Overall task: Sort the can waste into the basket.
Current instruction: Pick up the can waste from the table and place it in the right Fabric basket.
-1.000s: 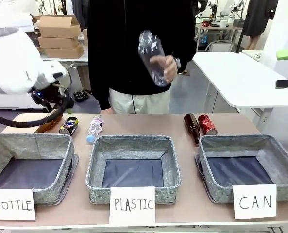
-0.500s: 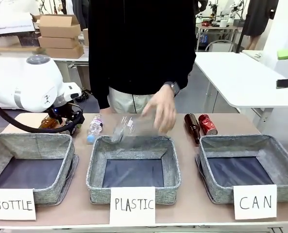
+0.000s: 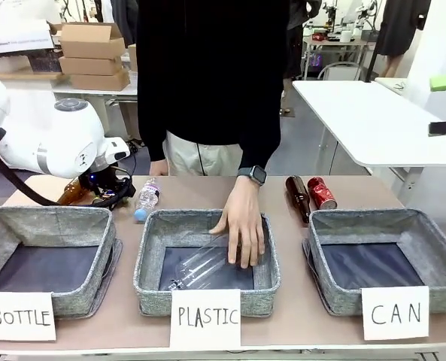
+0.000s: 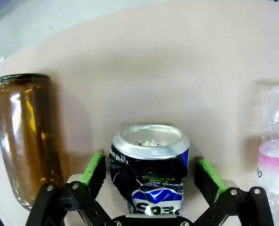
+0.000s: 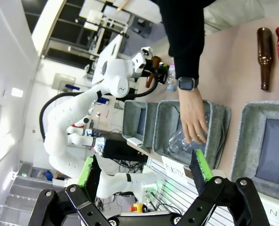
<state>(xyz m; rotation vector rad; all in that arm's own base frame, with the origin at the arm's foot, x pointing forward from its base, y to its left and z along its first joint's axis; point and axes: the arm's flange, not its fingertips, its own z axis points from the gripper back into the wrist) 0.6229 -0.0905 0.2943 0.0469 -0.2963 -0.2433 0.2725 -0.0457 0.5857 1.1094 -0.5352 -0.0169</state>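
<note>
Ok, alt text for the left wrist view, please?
The open left claw straddles a dented black can on the table, pads clear of its sides. A brown bottle lies at picture left, a clear bottle at the right edge.

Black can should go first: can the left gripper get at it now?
Probably yes: the left gripper is open, its green pads either side of the black can, nothing between them.
</note>
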